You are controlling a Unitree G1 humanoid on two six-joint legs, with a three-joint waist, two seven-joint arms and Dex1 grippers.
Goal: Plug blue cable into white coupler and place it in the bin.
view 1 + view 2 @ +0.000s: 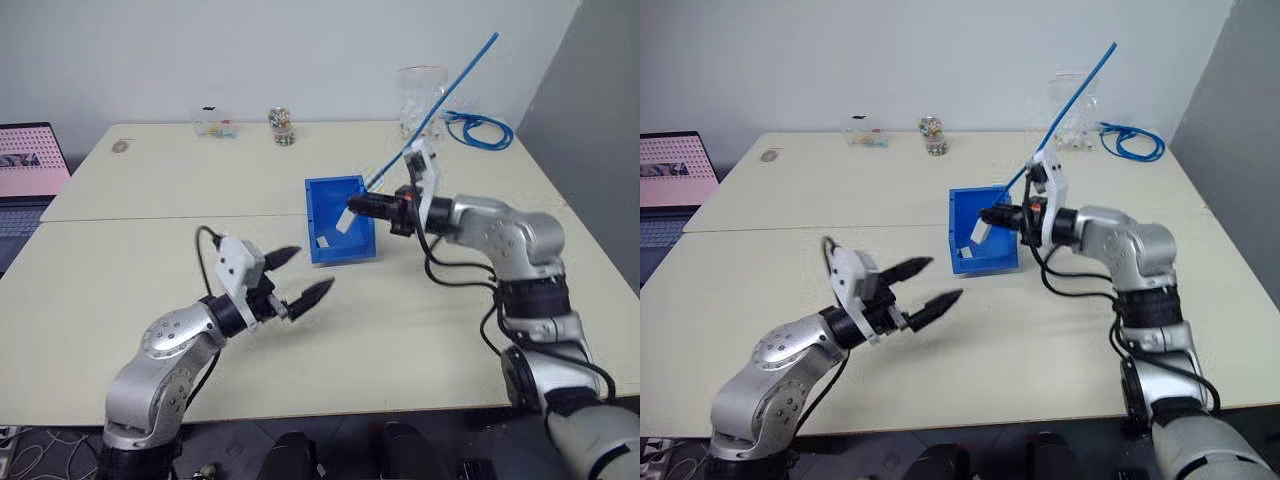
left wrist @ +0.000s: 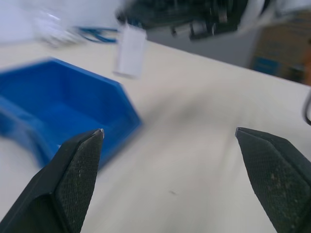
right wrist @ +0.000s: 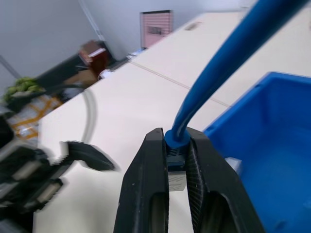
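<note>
My right gripper [image 1: 356,207] is shut on the blue cable [image 1: 440,103] just behind its plug. The strand rises stiffly up and away to the right. The white coupler [image 1: 349,221] sits on the plug end past the fingertips and hangs near the blue bin [image 1: 313,215]. In the right wrist view the fingers [image 3: 146,179] pinch the cable's plug end [image 3: 175,144] beside the bin's wall [image 3: 272,145]. My left gripper [image 1: 313,270] hovers open and empty above the table in front of the bin. Its pads [image 2: 77,165] are spread wide, and the coupler [image 2: 130,51] dangles beyond them.
A coiled blue cable bundle [image 1: 482,130] and a clear bag [image 1: 422,92] lie at the table's far right. A small jar [image 1: 283,126] and a clear box [image 1: 215,123] stand at the back. A laptop [image 1: 28,165] sits at the left. A small white piece [image 1: 323,242] lies in the bin.
</note>
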